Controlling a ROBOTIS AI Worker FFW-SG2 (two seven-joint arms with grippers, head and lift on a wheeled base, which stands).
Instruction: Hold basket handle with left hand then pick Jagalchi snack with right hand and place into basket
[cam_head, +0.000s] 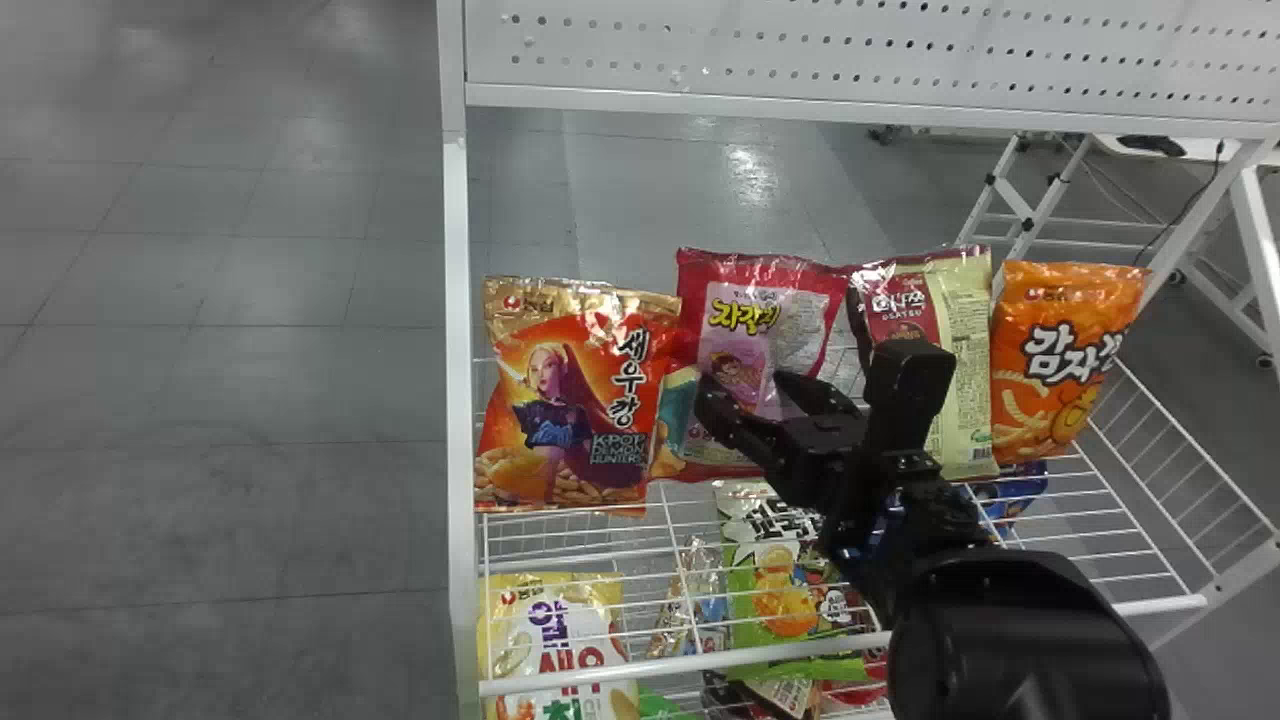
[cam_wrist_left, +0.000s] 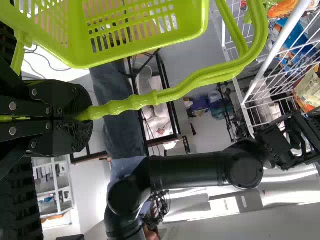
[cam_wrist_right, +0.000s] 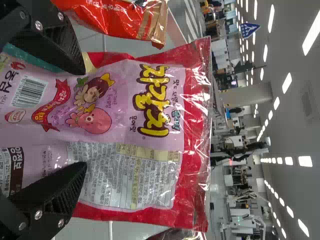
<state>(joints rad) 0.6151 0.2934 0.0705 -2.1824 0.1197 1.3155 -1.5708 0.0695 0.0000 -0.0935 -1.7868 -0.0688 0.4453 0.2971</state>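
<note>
Clenched close to the left wrist camera, the left end effector grips the basket handle, with the green basket beside it. Rightward, on the white rack, an orange-red bag comes first. Next to it is the Jagalchi snack, its long axis near upright. Just before its lower half is the right end effector, released, fingers spread across the bag's width, one toward each side edge. Whether either finger touches the wrapper, I cannot tell. To their right stands a cream-and-maroon bag.

So the snack lies ahead of the right end effector, the nearer of the two. I judge the coming move to be a short advance, then a squeeze across the width; too shallow a bite might let the slick wrapper slip.
</note>
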